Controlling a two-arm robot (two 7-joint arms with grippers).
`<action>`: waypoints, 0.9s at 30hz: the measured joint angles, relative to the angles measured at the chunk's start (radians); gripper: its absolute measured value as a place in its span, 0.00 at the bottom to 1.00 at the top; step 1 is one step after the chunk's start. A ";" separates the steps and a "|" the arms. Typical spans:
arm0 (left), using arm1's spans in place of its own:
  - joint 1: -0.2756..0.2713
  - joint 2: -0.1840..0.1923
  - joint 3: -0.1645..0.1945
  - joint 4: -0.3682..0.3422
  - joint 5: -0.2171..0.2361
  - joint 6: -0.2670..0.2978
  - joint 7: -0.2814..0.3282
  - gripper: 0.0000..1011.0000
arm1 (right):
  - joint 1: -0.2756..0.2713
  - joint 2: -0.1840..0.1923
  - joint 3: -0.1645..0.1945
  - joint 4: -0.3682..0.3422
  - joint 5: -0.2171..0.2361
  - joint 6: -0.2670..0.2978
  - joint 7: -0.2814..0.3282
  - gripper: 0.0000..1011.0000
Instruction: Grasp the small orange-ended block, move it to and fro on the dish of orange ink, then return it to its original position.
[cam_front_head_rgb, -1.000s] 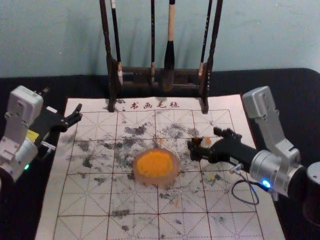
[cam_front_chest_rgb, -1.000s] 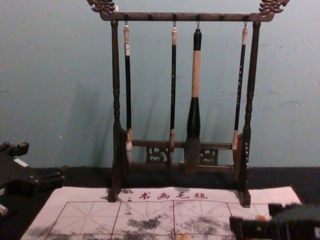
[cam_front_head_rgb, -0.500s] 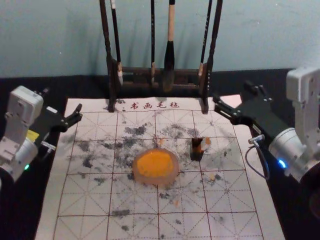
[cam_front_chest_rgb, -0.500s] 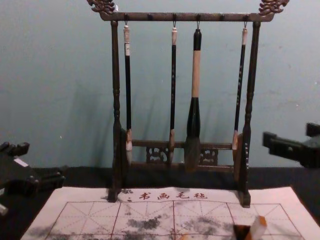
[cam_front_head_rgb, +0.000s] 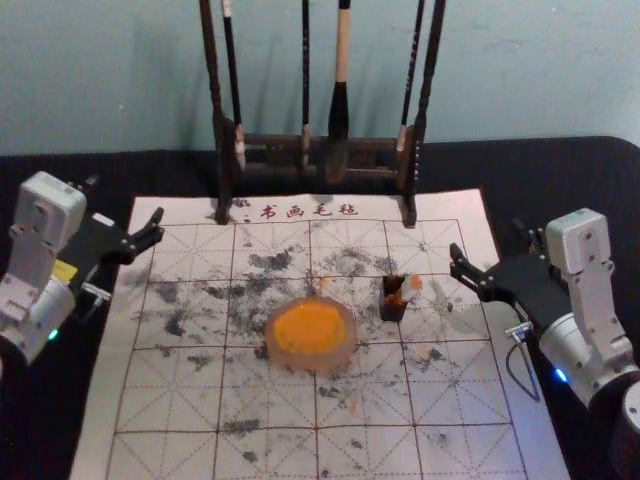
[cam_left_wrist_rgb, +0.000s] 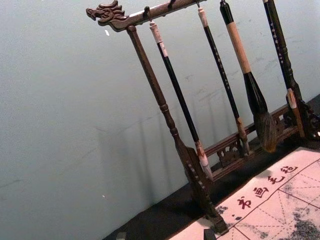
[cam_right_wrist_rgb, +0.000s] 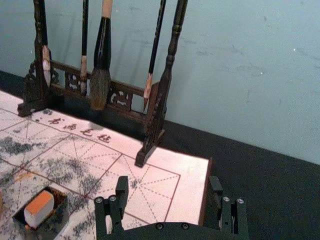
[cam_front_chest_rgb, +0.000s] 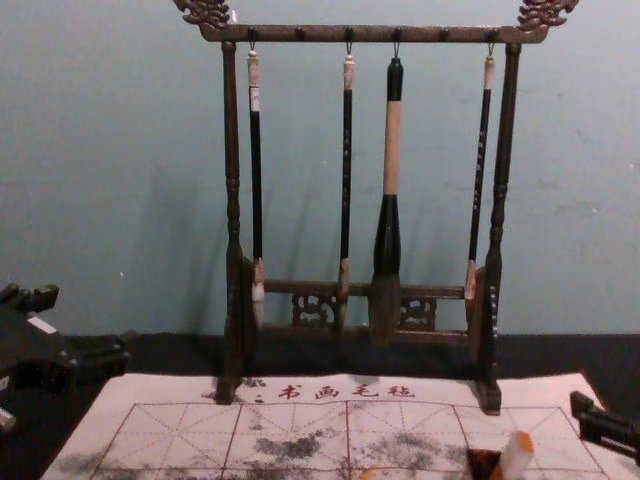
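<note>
Orange-ended block (cam_front_head_rgb: 415, 283) apparently returned to its holder (cam_front_head_rgb: 392, 313); next, retreat.
Head view: right gripper (cam_front_head_rgb: 488, 238), frame right, spread empty; left gripper (cam_front_head_rgb: 125, 199), frame left, parked, spread. Right wrist view: block leans inside the holder.
</note>
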 joint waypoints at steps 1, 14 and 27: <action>0.000 0.000 0.000 0.000 0.000 0.000 0.000 0.99 | 0.000 -0.001 0.000 0.003 -0.001 -0.001 0.001 0.99; 0.000 0.000 0.000 0.000 0.000 0.000 0.000 0.99 | 0.000 0.001 0.000 -0.004 0.000 -0.001 0.001 0.99; 0.000 0.000 0.000 0.000 0.000 0.000 0.000 0.99 | 0.000 0.002 0.000 -0.006 0.001 -0.001 0.000 0.99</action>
